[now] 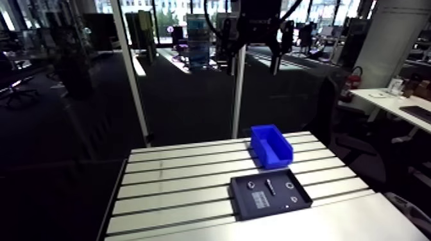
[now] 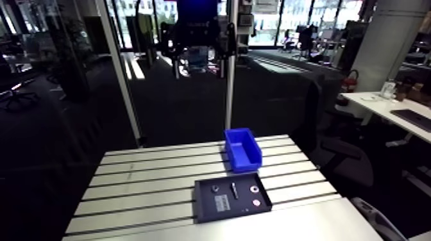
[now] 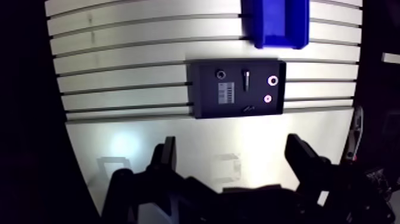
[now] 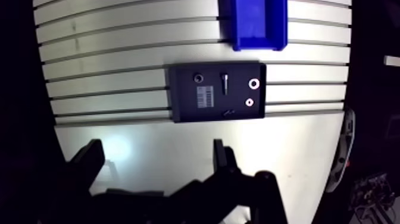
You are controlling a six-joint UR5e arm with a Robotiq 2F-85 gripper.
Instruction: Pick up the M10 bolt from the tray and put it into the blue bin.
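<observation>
The gripper (image 3: 232, 143) is held high above the table (image 3: 119, 71). Its two fingers (image 3: 168, 152) are spread wide and nothing is caught between them. The M10 bolt (image 3: 246, 79) lies flat in the black tray (image 3: 202, 107), well ahead of the gripper and far below it. It is set a little off the gripper's midline, toward the finger on the same side as the two washers (image 3: 274, 80). The bolt's long axis runs straight away from the gripper, toward the blue bin (image 3: 280, 39), which stands just beyond the tray's far edge. The line joining the fingertips is therefore crossed by the shank at roughly a right angle, so little or no wrist turn is judged to be needed. What is called for is a forward reach, a small sideways correction and a long descent. In the tray, a dark nut (image 3: 221, 74) and a label (image 3: 225, 94) are seen to one side of the bolt and the washers to the other. A small screw (image 3: 249, 109) lies nearer the gripper. The room left for the fingers beside the shank is judged adequate but not generous.
</observation>
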